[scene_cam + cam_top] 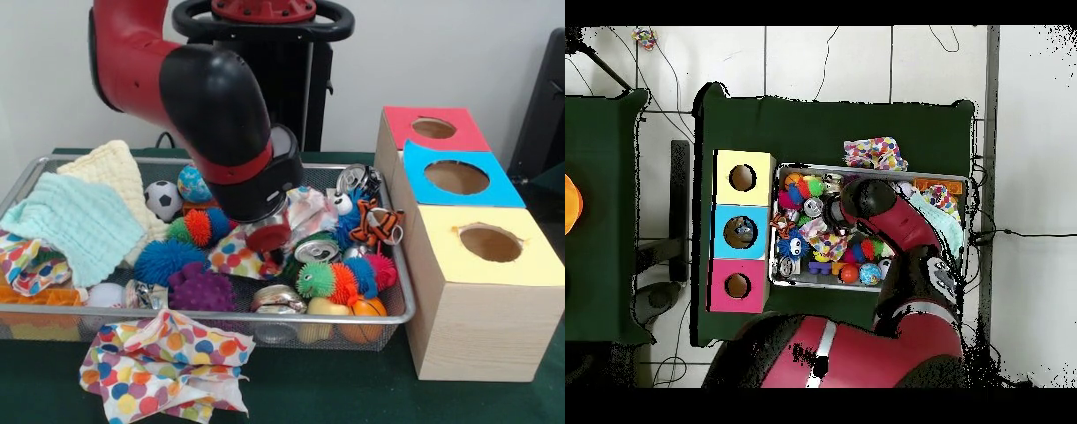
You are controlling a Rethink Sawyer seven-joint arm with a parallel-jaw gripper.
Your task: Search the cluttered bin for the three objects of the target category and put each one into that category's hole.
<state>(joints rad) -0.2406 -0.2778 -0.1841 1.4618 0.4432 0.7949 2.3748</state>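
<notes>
You see the arm reaching down over the cluttered bin; its bulk hides the gripper, so you cannot tell its state. Only overhead shows something dark inside the category's hole, beside the bin.

Boxes beside bin (touching)

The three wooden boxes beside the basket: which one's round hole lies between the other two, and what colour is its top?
The blue-topped box: its hole sits in the middle of the row, with the red-topped box behind it, nearer the robot, and the yellow-topped box in front.
</notes>
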